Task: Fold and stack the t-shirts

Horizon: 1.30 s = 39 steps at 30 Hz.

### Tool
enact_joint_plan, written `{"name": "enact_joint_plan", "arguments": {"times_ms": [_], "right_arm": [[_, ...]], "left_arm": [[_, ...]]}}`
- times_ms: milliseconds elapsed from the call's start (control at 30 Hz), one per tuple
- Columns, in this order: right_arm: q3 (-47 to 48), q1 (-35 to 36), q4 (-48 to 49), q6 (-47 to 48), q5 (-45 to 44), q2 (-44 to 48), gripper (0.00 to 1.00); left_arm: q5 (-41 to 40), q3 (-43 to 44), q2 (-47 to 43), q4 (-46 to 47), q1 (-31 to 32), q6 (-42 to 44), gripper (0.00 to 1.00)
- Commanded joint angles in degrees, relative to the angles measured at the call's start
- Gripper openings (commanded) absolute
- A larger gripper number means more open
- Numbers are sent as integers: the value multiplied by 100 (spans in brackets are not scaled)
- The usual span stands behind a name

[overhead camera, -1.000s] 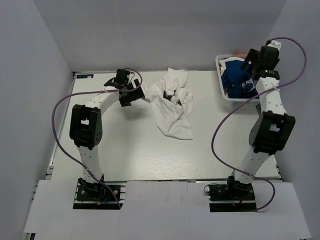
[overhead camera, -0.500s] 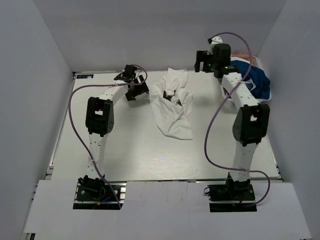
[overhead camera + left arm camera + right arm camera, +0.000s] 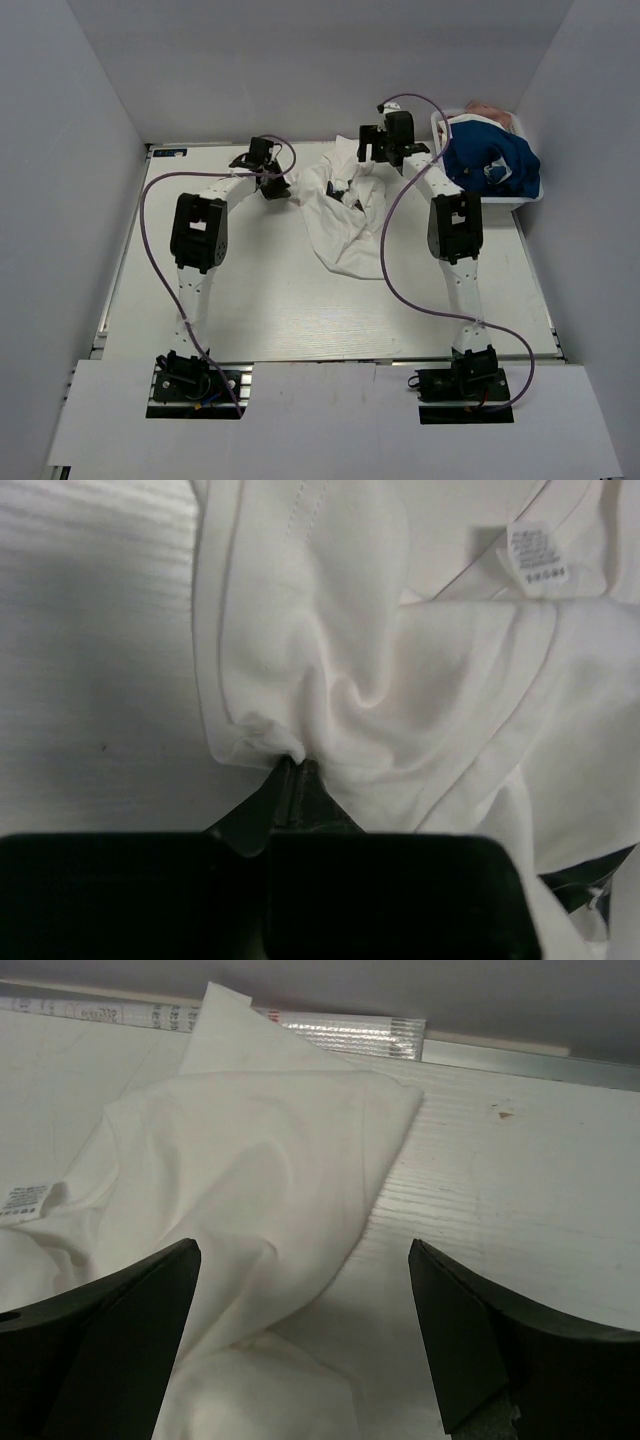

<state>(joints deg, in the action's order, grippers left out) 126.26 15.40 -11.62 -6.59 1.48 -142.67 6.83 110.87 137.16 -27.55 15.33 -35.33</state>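
Jaws of left gripper [image 3: 297,765] pinched on 9 o'clock edge of tee [image 3: 345,225]. Right gripper [image 3: 303,1260] held spread over 12 o'clock end. Long axis laid 12 to 6, top view.

The left gripper [image 3: 297,772] has its dark jaws pinched together on a bunched fold at the edge of a crumpled white cotton t-shirt [image 3: 420,670]. A small white printed care label [image 3: 537,555] sits on the cloth farther off. A pale wood-grain tabletop [image 3: 90,630] shows beside the shirt.
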Motion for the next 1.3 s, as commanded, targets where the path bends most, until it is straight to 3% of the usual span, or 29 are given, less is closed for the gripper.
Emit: {"name": "enact_joint_plan", "arguments": {"times_ms": [0, 167, 267, 333, 367, 433, 467, 533, 600, 633, 867, 967, 1100, 1267], "right_arm": [[443, 103, 555, -272, -121, -357, 90], [488, 209, 880, -352, -95, -718, 90], [392, 297, 1065, -229, -103, -771, 90], [443, 384, 1091, -237, -402, -867, 85], [452, 402, 1100, -272, -376, -920, 71], [435, 437, 1091, -299, -262, -929, 56], [391, 464, 1100, -325, -236, -903, 42], [251, 525, 1335, -290, -209, -815, 30], [215, 552, 1372, -290, 28, -710, 6], [24, 561, 1407, -299, 28, -570, 0], [-1461, 570, 2901, -27, -675, 1064, 0], [-2139, 552, 3410, 193, -1087, 2362, 0], [-3760, 578, 4324, 500, -1587, 3762, 0], [-5004, 578, 4809, 624, -1852, 5616, 0]], "left_arm": [[-304, -933, -794, 107, 5, 158, 0], [-988, -2593, -2051, 531, -118, 158, 0], [-1367, -3026, -2623, 444, -118, 237, 0], [-1613, -3193, -2930, 252, -118, 237, 0], [-1719, -3247, -3019, 189, -118, 237, 0], [-1921, -3439, -3212, 84, -118, 237, 0], [-1992, -3510, -3405, 14, -118, 237, 0], [-2115, -3703, -3599, 13, -118, 237, 0], [-2264, -3782, -3836, -40, -118, 237, 0], [-2265, -3783, -3916, -40, -118, 237, 0], [-3055, -3414, -4435, -452, -118, 352, 0], [-3162, -3335, -5022, -453, -118, 422, 0], [-3223, -3466, -6059, -190, -66, 684, 0], [-3223, -3537, -7298, 13, -13, 817, 0]]}}
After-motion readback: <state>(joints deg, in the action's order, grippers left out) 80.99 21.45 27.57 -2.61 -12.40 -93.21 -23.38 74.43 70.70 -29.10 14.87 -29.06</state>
